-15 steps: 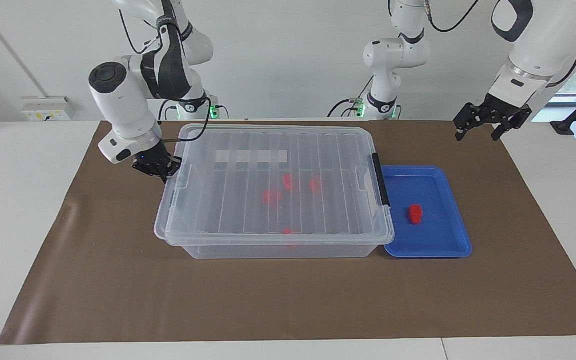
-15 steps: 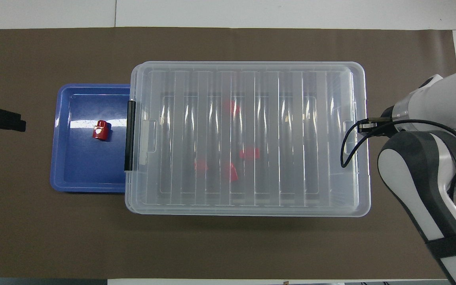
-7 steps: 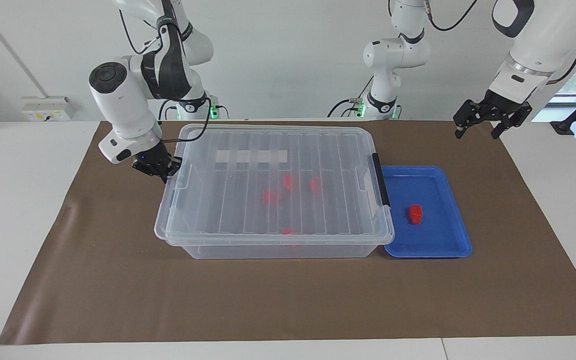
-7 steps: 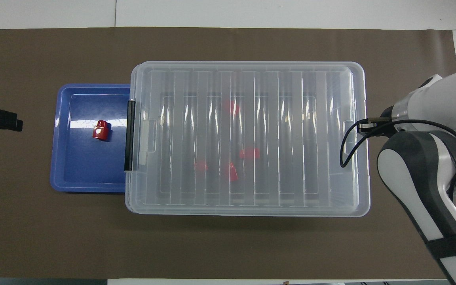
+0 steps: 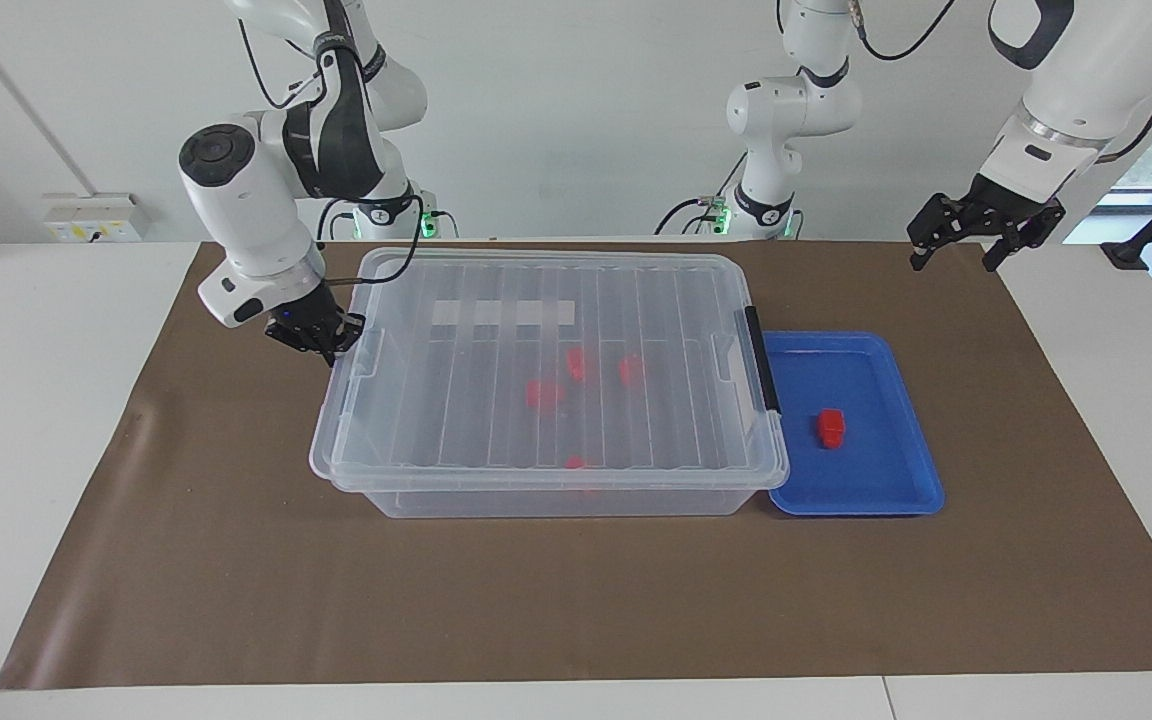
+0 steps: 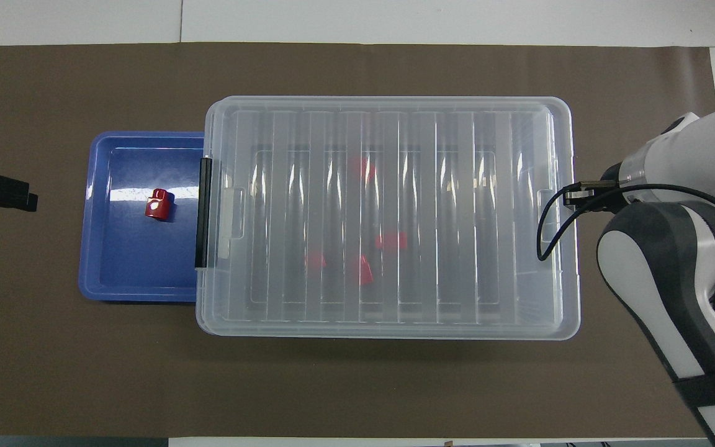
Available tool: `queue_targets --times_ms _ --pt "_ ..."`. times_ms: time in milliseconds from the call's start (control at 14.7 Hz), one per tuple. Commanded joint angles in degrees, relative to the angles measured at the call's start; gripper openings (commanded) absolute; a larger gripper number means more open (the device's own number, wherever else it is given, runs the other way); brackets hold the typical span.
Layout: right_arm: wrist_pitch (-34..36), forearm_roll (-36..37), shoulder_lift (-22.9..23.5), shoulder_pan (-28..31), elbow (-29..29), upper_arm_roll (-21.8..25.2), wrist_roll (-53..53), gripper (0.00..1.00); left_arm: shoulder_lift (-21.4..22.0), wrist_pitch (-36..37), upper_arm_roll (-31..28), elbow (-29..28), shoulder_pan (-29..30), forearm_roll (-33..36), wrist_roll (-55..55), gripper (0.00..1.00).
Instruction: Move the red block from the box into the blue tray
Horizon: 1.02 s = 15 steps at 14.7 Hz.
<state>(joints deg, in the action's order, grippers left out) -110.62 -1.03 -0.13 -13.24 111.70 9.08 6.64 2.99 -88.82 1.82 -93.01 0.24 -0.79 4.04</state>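
One red block lies in the blue tray, also in the overhead view, block, tray. The clear box stands beside the tray with its ribbed lid on; several more red blocks show through the lid. My right gripper is low at the rim of the box's end toward the right arm's end; the wrist hides it from above. My left gripper hangs open and empty in the air over the mat at the left arm's end, apart from the tray; its edge shows in the overhead view.
A black clip handle runs along the box's end next to the tray. A white strip shows on the lid. The brown mat covers the table, with the right arm's cable looping over the lid's end.
My left gripper has barely moved. The right arm has shifted only slightly at the box's end. Box, tray and blocks have not moved.
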Motion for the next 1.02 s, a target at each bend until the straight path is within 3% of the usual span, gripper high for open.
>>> queue_targets --times_ms 0,136,204,271,407,679,950 --pt "7.9 -0.3 0.4 0.9 -7.4 0.4 0.6 0.0 0.1 1.3 -0.4 0.0 -0.5 -0.6 0.1 1.0" --pt "14.4 -0.3 0.3 2.1 -13.2 0.5 0.6 0.0 0.2 0.8 -0.3 -0.1 -0.5 -0.6 0.2 1.0" --pt "17.8 -0.2 0.3 2.4 -16.3 0.6 0.6 0.06 0.2 0.9 -0.3 -0.1 -0.4 -0.6 0.4 1.0" --pt "20.9 0.1 0.4 3.0 -18.9 0.6 0.5 0.2 0.3 0.9 -0.3 -0.2 -0.4 -0.6 0.3 1.0" --pt "22.9 0.4 -0.1 5.1 -20.0 0.6 -1.8 1.0 0.3 0.8 -0.3 -0.2 -0.4 -0.6 0.2 1.0" --pt "25.3 0.4 -0.8 7.7 -19.7 0.7 -4.3 1.0 0.3 0.8 -0.4 -0.2 -0.3 -0.6 0.3 1.0" --pt "23.3 0.9 -0.8 8.6 -19.2 0.6 -4.3 1.0 0.2 0.8 -0.4 -0.2 -0.3 -0.6 0.3 1.0"
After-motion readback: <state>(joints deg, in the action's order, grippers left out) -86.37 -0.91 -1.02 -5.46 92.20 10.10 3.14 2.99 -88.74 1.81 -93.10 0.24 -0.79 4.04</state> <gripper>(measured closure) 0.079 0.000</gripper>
